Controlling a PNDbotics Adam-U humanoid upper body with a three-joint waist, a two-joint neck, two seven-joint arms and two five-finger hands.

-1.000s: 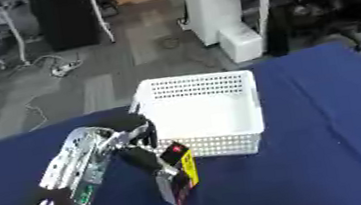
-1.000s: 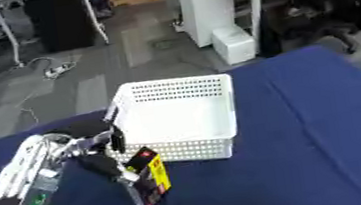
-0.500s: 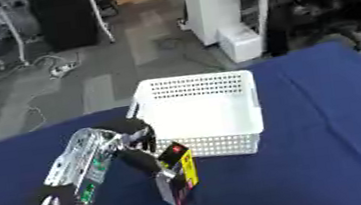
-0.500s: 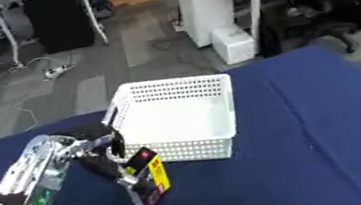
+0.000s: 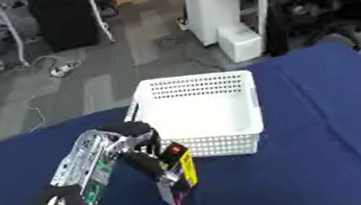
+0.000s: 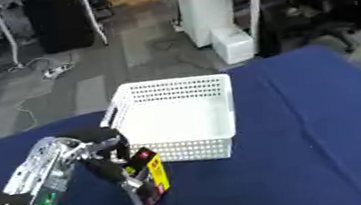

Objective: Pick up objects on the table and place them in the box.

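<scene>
Your left hand [image 5: 141, 143] has its fingers [image 5: 150, 163] curled down around a small box-shaped pack [image 5: 177, 178], thumb side toward the basket. The pack is black with a yellow edge and a red patch near the top; it stands on end, tilted slightly, its lower corner on or just above the blue tablecloth [image 5: 315, 156]; contact there can't be told. Printing on its face shows only as colour patches; no brand or word can be read.

Behind the hand your forearm [image 5: 87, 168] shows silver plating with a green spot, running down to the black arm at the lower left corner. No writing can be made out on it either.

The white basket [image 5: 203, 144], which serves as the box, sits just beyond the pack, its perforated near wall close to the pack's top edge but apart from it. Its inside looks bare white. It rests on the blue cloth, a little left of the table's middle, short side toward you.

Nothing lies between the pack and the basket wall. The cloth to the right of the basket shows a shallow crease.

Past the table edge: grey carpet, a white cabinet [image 5: 210, 4], a black cabinet [image 5: 62, 20], cables on the floor [image 5: 55, 69], and desk legs. Your right hand is out of frame in both eyes.
</scene>
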